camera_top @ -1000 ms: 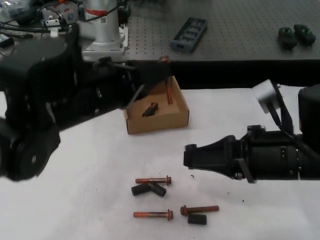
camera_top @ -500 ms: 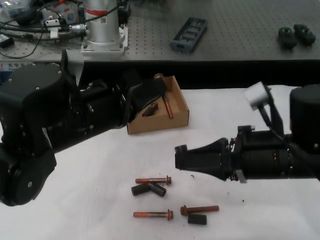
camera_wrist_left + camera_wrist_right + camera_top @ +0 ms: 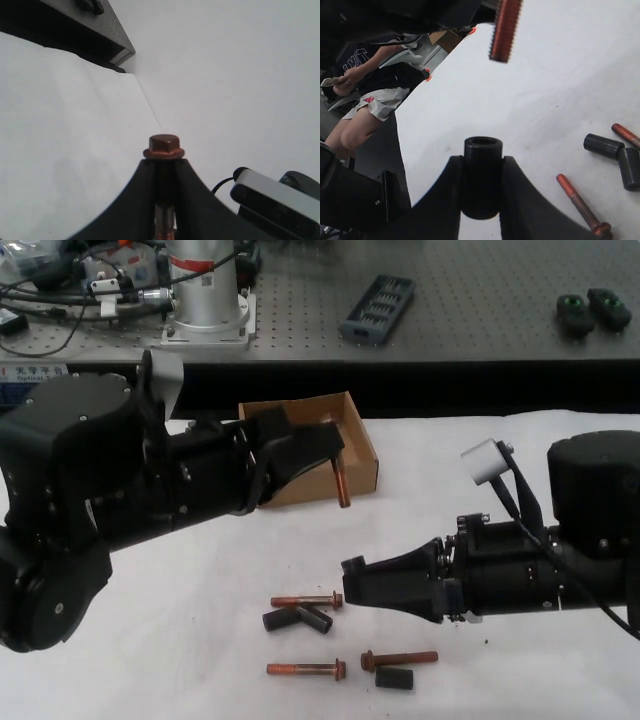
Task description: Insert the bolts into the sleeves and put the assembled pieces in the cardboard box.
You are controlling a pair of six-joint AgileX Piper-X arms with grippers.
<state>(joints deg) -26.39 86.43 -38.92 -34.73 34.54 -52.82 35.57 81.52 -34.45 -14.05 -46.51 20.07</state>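
Left hand (image 3: 162, 167) grips 1 bolt (image 3: 342, 483) near the cardboard box (image 3: 363, 472); right hand (image 3: 481, 161) clasps 1 sleeve (image 3: 481, 180).

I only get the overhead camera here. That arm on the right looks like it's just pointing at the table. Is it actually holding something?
Observer: Yes. Its wrist camera shows the right gripper shut on a black sleeve, hollow end pointing away from the wrist.
Visitor: And the coppery rod under the other arm?
Observer: That is a bolt. The left wrist camera shows its hexagonal head just past the left gripper, whose fingers pinch the shank.
Visitor: Is it in the sleeve yet?
Observer: No. The right wrist camera shows the bolt's threaded end apart from the sleeve's opening, white surface between them.
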